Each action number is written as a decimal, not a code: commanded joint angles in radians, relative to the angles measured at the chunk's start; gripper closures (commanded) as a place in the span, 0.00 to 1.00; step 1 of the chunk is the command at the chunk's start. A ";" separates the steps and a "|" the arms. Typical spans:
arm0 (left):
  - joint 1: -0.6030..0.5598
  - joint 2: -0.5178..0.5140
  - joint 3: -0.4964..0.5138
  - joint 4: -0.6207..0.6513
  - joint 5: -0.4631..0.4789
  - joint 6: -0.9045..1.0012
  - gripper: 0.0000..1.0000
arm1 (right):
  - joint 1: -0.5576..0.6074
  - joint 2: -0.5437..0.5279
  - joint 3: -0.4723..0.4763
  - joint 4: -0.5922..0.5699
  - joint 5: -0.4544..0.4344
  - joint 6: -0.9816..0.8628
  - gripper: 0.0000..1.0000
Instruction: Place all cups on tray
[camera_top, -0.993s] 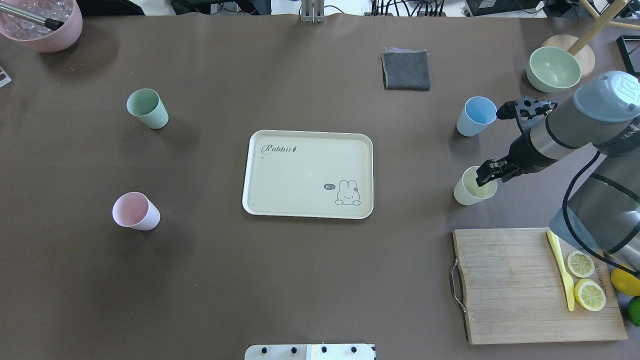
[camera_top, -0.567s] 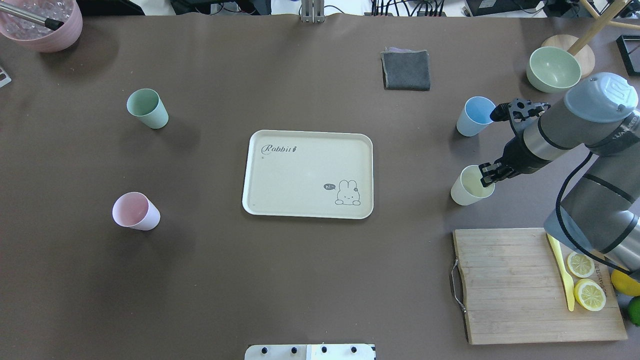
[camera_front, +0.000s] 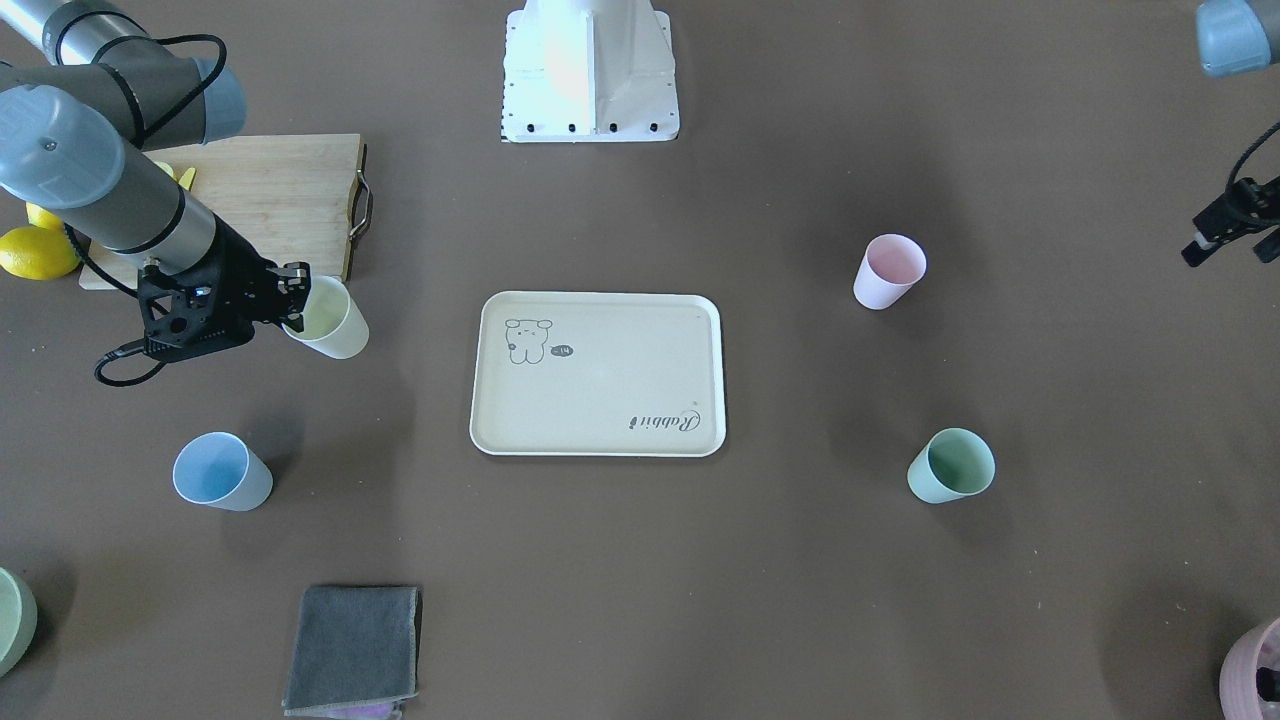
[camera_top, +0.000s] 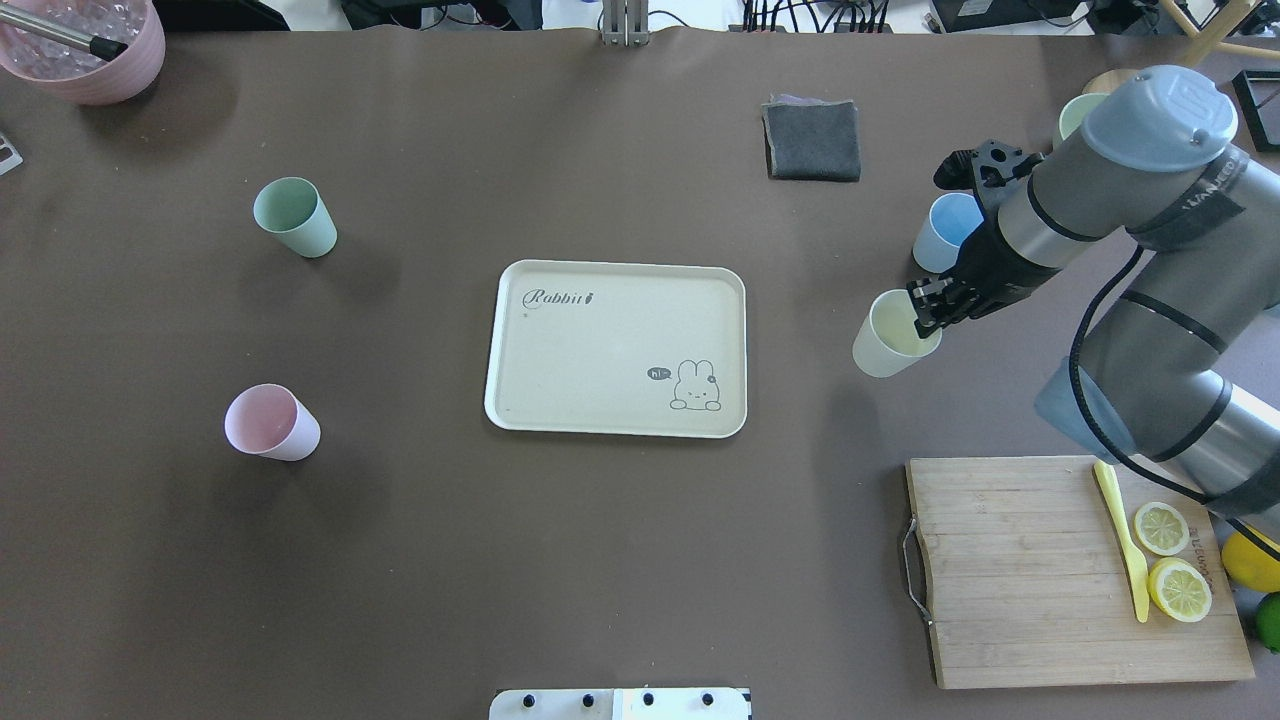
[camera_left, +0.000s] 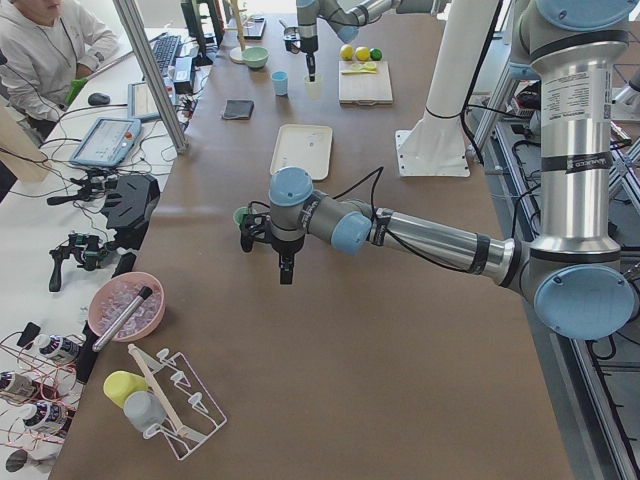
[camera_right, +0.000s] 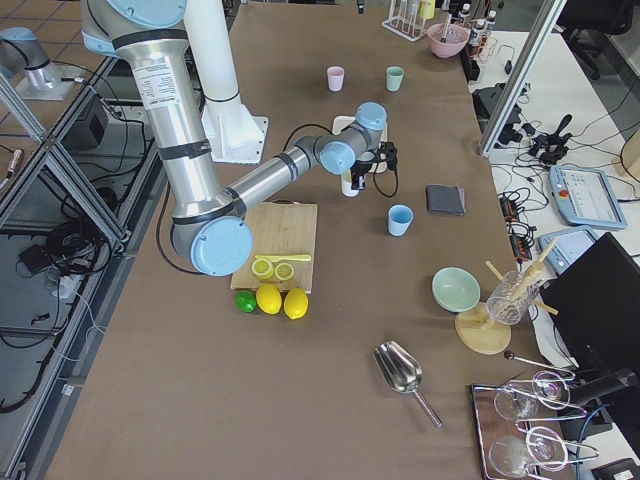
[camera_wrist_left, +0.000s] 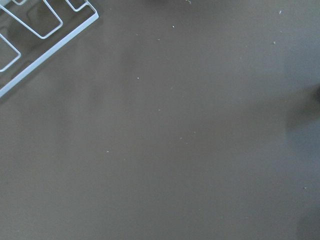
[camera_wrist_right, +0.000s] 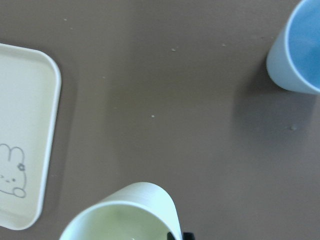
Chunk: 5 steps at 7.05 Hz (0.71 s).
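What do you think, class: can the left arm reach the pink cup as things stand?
Probably yes. The left gripper hovers on the same side as the pink cup, only bare table between them; the right gripper, holding the pale yellow cup, is far off.

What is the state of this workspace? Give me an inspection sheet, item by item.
Surface: brown table cover, no spills seen.
Job's things: tray empty; pale yellow cup held at its rim beside the tray, not on it; blue cup, pink cup and mint cup upright on the table.
Clutter: grey cloth, green bowl, pink pot; cutting board bearing lemon slices and a yellow knife.
Grippers: right gripper shut on the pale yellow cup; left gripper over bare table, open.
Cables: black cable looped along the right arm, clear of the cups.
Surroundings: operator seated at the side desk; wire rack at the table's end.
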 joint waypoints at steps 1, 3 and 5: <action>0.170 -0.001 -0.057 -0.066 0.061 -0.236 0.07 | -0.071 0.111 -0.002 -0.032 -0.021 0.158 1.00; 0.308 -0.009 -0.105 -0.066 0.134 -0.365 0.07 | -0.126 0.199 -0.040 -0.036 -0.062 0.256 1.00; 0.423 -0.044 -0.108 -0.066 0.198 -0.430 0.07 | -0.162 0.259 -0.095 -0.036 -0.103 0.286 1.00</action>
